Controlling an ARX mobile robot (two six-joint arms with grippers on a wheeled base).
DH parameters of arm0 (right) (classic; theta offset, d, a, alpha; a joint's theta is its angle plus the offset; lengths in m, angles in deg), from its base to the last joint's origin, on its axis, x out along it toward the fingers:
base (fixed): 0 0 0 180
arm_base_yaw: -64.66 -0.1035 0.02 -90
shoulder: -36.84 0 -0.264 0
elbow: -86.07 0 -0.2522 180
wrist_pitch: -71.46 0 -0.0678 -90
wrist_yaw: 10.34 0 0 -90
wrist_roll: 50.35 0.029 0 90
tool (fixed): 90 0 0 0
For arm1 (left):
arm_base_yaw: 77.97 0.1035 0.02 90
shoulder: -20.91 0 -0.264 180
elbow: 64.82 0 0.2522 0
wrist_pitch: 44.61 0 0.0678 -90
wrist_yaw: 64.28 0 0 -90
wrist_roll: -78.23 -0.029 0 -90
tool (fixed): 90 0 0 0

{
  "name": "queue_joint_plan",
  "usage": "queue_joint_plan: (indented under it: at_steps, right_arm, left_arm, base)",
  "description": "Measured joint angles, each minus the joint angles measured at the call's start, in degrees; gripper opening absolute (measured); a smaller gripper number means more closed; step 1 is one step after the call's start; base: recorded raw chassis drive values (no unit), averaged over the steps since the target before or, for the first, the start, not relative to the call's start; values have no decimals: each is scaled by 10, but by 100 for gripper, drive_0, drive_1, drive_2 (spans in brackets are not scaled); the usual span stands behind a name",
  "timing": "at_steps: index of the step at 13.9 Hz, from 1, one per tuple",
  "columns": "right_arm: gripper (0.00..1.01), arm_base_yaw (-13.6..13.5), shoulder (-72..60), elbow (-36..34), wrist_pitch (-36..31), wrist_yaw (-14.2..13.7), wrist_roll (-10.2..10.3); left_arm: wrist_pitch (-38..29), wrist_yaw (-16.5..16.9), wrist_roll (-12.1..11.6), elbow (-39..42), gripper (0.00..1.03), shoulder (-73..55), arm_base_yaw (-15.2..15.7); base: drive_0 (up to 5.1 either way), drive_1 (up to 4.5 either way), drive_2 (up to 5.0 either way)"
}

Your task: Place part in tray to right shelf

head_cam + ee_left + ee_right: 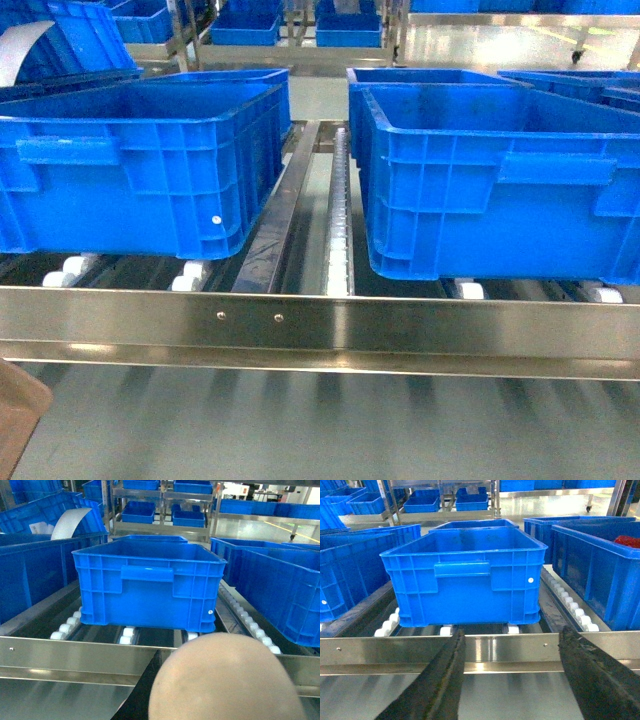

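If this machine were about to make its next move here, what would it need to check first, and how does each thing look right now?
1. Right gripper open: ok, its two dark fingers stand wide apart with nothing between them.
2. Part with the left arm: ok, a pale beige surface fills the bottom of the left wrist view.
3. Left gripper's hold on the part: cannot tell, it is hidden.
4. Part in the tray: cannot tell, the inside of the tray does not show in any view.
5. Shelf in front: ok, front rail close and level.
6. Free spot on the rollers: ok, a gap lies between the two front crates.
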Motion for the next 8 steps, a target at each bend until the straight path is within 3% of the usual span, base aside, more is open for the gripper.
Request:
queue_joint_plan:
  at_steps: [1, 4, 8]
  right_arm:
    - [59, 0, 0, 0, 0, 0, 0]
    - [99, 0, 0, 0, 0, 0, 0]
    - [98, 0, 0, 0, 0, 0, 2]
  left_arm:
    - [0, 0, 0, 0, 14, 0, 0]
    - [0, 0, 0, 0, 14, 0, 0]
    - [0, 0, 0, 0, 14, 0, 0]
  base:
    - [0, 0, 0]
    - [0, 0, 0]
    - [0, 0, 0]
